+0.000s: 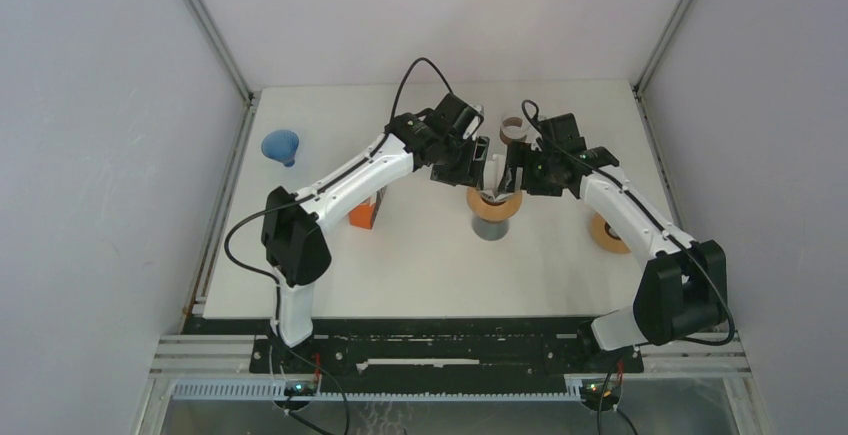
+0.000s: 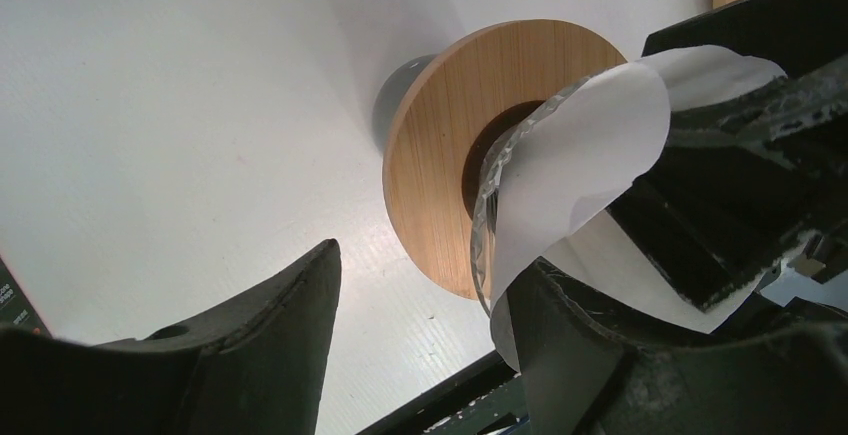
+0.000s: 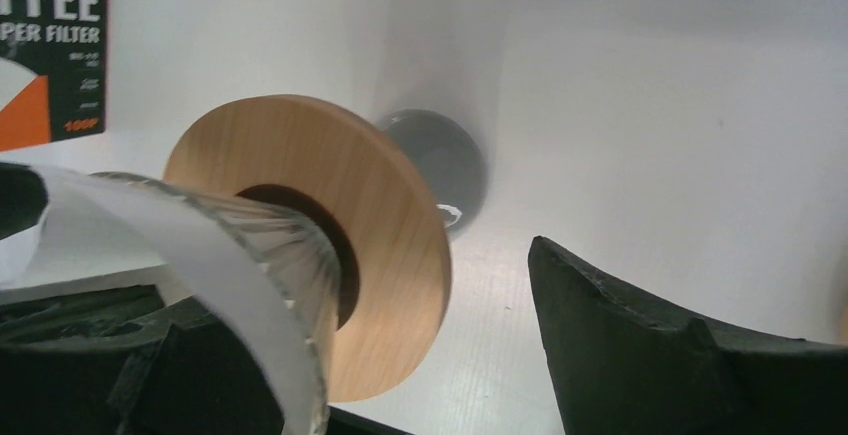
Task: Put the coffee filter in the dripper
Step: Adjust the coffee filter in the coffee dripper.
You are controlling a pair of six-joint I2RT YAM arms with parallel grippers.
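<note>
Left claw (image 2: 428, 267): jaws part open and holding nothing. I have them straddling the dripper (image 2: 440, 135), and the paper brushes one finger.
Right claw (image 1: 515, 173): wide, gripping nothing I can see. One finger lies against the paper, I judge to press it down.
Coffee filter (image 2: 585, 145): one, at the centre of the overhead frame, draped over the dripper's glass rim and not yet seated (half in, by my reading).
Dripper: one, upright, with a wooden collar and a grey base (image 2: 400, 95).
Why both arms meet here: thin paper flops, so I judge it needs guiding from both sides.
Filter box (image 1: 363, 213): one, left of centre.
Wooden ring (image 1: 607, 235): one spare, right of centre.
Brown roll (image 1: 511, 130): one, above the dripper.
Blue object (image 1: 281, 145): one, upper left.
</note>
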